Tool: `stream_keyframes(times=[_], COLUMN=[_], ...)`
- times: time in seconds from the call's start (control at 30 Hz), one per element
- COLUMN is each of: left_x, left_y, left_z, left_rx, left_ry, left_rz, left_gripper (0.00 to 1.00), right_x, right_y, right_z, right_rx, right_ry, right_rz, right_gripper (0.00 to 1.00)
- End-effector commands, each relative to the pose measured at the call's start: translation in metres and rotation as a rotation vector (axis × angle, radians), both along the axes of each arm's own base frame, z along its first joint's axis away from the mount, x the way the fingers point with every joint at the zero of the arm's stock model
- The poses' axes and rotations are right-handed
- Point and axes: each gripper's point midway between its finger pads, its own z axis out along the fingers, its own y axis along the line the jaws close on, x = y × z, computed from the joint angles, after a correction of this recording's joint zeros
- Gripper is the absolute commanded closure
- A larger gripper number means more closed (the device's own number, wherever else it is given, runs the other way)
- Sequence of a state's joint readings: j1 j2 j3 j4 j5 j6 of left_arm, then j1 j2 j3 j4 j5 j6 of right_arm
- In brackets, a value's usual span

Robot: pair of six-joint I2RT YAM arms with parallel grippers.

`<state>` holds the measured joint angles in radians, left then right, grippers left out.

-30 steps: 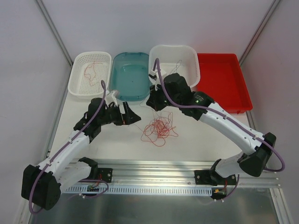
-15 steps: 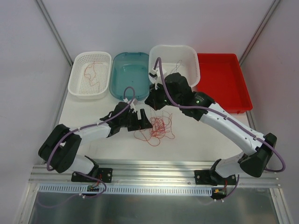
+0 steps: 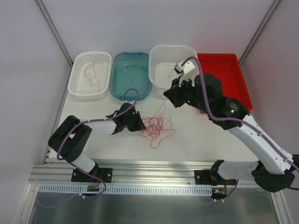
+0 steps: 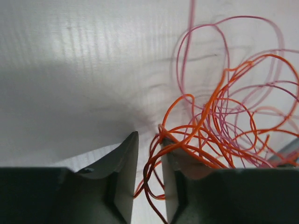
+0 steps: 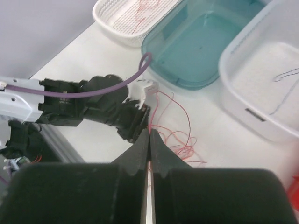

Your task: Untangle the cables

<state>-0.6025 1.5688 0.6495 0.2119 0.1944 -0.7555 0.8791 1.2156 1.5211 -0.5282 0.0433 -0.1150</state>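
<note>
**Strand Separation: Anchor the Tangle, Draw One Wire Clear**

The step in hand is judged to be the separation of a single wire from the cluster. The cables [image 3: 156, 123] are lying as a loose red-orange tangle on the table [image 3: 201, 135]. They are sitting directly ahead of the left gripper [image 4: 149, 140] and spreading off to the right of its fingers. The left jaws are standing narrowly parted, with a slim gap showing between them. Several orange loops are crossing that gap and the tip of the right-hand finger. As far as the wrist view shows, nothing is clamped there yet.

The right gripper [image 5: 149, 135] is hanging above and beyond the tangle with its fingers pressed together. A red strand [image 3: 163, 107] is running from the tangle up to its fingertips and appears to be pinched between them. The strand is too fine to confirm this outright.

Progress is judged partial. Most wires are lying knotted together. One red wire is lying in the lattice basket [image 3: 73, 79] and a dark one in the white tub [image 3: 151, 65], both well apart from the left gripper.

The next move is calling for two actions:

1. The left jaws need to come together on the loops lying between them, pinning the bulk at the table.
2. The right gripper then needs a slow draw away from the left.

Caution: if the anchor is slack, snagged loops are likely to drag the whole cluster along.
</note>
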Motion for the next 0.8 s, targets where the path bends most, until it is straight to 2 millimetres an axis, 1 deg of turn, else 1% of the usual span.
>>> stream_keyframes(times=[0.0, 0.03, 0.07, 0.13, 0.17, 0.2, 0.23, 0.27, 0.3, 0.33, 0.37, 0.43, 0.47, 0.5, 0.57, 0.6, 0.67, 0.7, 0.77], left_x=[0.007, 0.008, 0.009, 0.011, 0.009, 0.013, 0.015, 0.015, 0.019, 0.022, 0.016, 0.018, 0.016, 0.017, 0.015, 0.016, 0.013, 0.013, 0.01], left_y=[0.026, 0.032, 0.041, 0.05, 0.057, 0.066, 0.074, 0.085, 0.099, 0.107, 0.118, 0.144, 0.154, 0.161, 0.171, 0.177, 0.182, 0.182, 0.183], left_z=[-0.011, -0.012, -0.015, -0.015, -0.018, -0.015, -0.015, -0.016, -0.01, -0.007, -0.01, -0.002, -0.001, 0.007, 0.012, 0.019, 0.021, 0.026, 0.028], left_rx=[0.135, 0.154, 0.166, 0.173, 0.186, 0.187, 0.196, 0.221, 0.226, 0.226, 0.246, 0.281, 0.297, 0.303, 0.318, 0.327, 0.342, 0.336, 0.335], left_ry=[-0.001, 0.0, 0.011, 0.013, 0.027, 0.024, 0.024, 0.022, 0.014, 0.005, 0.025, 0.006, 0.004, -0.022, -0.037, -0.067, -0.07, -0.085, -0.089], left_rz=[0.076, 0.096, 0.118, 0.148, 0.165, 0.196, 0.22, 0.257, 0.305, 0.333, 0.356, 0.445, 0.478, 0.51, 0.547, 0.573, 0.585, 0.585, 0.581], left_gripper=[0.79, 0.86, 0.92, 1.0, 1.0, 1.0, 1.0, 1.0, 1.0, 1.0, 1.0, 1.0, 1.0, 1.0, 1.0, 1.0, 1.0, 1.0, 1.0], right_x=[-0.005, -0.005, -0.011, -0.012, -0.013, -0.016, -0.013, -0.012, -0.011, -0.011, -0.011, -0.013, -0.014, -0.013, -0.011, -0.008, -0.005, -0.002, 0.006], right_y=[-0.056, -0.067, -0.08, -0.099, -0.107, -0.12, -0.132, -0.14, -0.149, -0.163, -0.171, -0.185, -0.188, -0.192, -0.198, -0.202, -0.204, -0.207, -0.208], right_z=[0.066, 0.073, 0.083, 0.09, 0.093, 0.098, 0.096, 0.095, 0.094, 0.093, 0.094, 0.097, 0.098, 0.098, 0.097, 0.096, 0.092, 0.089, 0.079], right_rx=[0.061, 0.064, 0.08, 0.079, 0.078, 0.073, 0.052, 0.034, 0.019, -0.004, -0.014, -0.017, -0.014, -0.019, -0.038, -0.047, -0.064, -0.073, -0.094], right_ry=[-0.175, -0.194, -0.224, -0.254, -0.268, -0.294, -0.3, -0.307, -0.314, -0.321, -0.327, -0.341, -0.344, -0.348, -0.353, -0.349, -0.338, -0.334, -0.304], right_rz=[-0.121, -0.15, -0.166, -0.221, -0.244, -0.271, -0.324, -0.355, -0.391, -0.442, -0.468, -0.512, -0.52, -0.533, -0.567, -0.592, -0.607, -0.622, -0.65], right_gripper=[0.99, 0.99, 0.99, 0.99, 0.99, 0.99, 0.99, 0.99, 0.99, 0.99, 0.99, 0.99, 0.99, 0.99, 0.99, 0.99, 0.99, 0.99, 0.99])
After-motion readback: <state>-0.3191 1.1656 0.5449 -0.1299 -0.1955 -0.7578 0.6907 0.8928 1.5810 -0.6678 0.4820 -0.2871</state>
